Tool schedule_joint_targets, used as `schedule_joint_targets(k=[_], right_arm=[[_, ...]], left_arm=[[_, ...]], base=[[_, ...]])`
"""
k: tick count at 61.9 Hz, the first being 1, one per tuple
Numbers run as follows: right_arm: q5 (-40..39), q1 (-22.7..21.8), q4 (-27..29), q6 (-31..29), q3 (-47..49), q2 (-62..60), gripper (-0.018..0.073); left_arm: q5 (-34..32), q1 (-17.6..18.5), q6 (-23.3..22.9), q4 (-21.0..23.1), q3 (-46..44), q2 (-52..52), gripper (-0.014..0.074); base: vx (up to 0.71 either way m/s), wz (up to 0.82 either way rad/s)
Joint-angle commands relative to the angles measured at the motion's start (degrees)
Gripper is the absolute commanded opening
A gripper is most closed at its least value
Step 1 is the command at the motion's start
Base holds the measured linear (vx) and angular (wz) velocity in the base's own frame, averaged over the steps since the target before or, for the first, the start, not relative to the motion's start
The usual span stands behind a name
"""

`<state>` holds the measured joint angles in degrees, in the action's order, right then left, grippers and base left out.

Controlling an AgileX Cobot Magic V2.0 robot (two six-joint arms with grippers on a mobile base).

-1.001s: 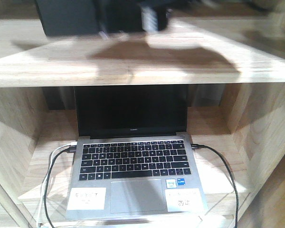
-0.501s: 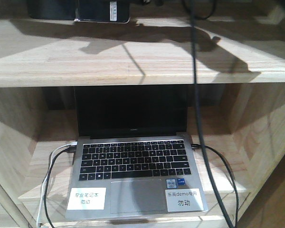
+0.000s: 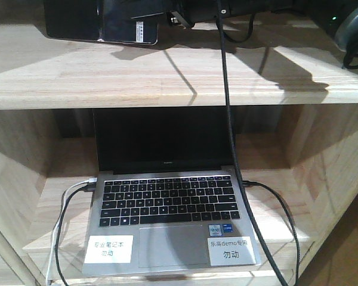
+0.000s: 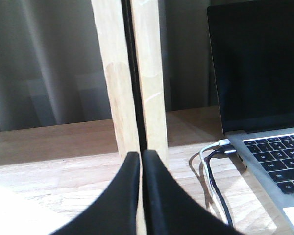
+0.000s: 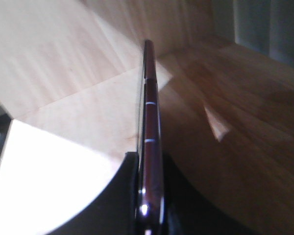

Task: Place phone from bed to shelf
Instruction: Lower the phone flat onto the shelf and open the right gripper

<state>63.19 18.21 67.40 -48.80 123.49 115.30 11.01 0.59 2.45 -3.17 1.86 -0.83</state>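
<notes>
Black and glossy, the phone sits pinched edge-on in our right gripper over the shelf top's far left, presumably low for release. Our left gripper idles pressed together, empty, beside the laptop.

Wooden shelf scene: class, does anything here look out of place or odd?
One thing: a black cable hangs from the arm above, draping across the open grey laptop and its dark screen. The flat black phone is clamped in the right gripper over the light wooden shelf.
</notes>
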Motion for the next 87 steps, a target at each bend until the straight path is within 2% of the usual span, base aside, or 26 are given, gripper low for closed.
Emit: schedule_joint_targets(k=[1, 24, 35, 42, 47, 64, 71, 75, 87], right_arm=[[-2.2, 0.1, 3.2, -0.6, 2.0, -3.2, -0.0001], [-3.2, 0.1, 2.6, -0.4, 2.0, -3.2, 0.0021], [-3.9, 0.1, 1.8, -0.4, 2.0, -3.2, 0.0062], [-4.0, 0.1, 1.8, -0.4, 2.0, -3.2, 0.0129], [-4.0, 0.1, 1.8, -0.4, 2.0, -3.2, 0.021], [-5.6, 0.1, 1.8, -0.4, 2.0, -3.2, 0.0603], [-6.3, 0.1, 1.8, -0.4, 2.0, -3.2, 0.0705], [-6.4, 0.1, 1.8, -0.4, 2.0, -3.2, 0.073], [-6.2, 0.1, 1.8, -0.6, 2.0, -3.2, 0.0715]], left_arm=[[-4.2, 0.1, -0.2, 0.3, -1.5, -0.5, 0.0001], [-4.2, 0.1, -0.2, 0.3, -1.5, -0.5, 0.0001], [-4.2, 0.1, -0.2, 0.3, -1.5, -0.5, 0.0001], [-4.2, 0.1, -0.2, 0.3, -1.5, -0.5, 0.0001], [-4.2, 0.1, -0.2, 0.3, -1.5, -0.5, 0.0001], [-4.2, 0.1, -0.2, 0.3, -1.5, -0.5, 0.0001], [-4.2, 0.1, -0.2, 0.3, -1.5, -0.5, 0.0001], [-4.2, 0.1, -0.2, 0.3, -1.5, -0.5, 0.0001], [-4.2, 0.1, -0.2, 0.3, -1.5, -0.5, 0.0001]], base=[[0.0, 0.0], [0.0, 0.0], [0.0, 0.0], [0.0, 0.0], [0.0, 0.0], [0.0, 0.0], [0.0, 0.0], [0.0, 0.0], [0.0, 0.0]])
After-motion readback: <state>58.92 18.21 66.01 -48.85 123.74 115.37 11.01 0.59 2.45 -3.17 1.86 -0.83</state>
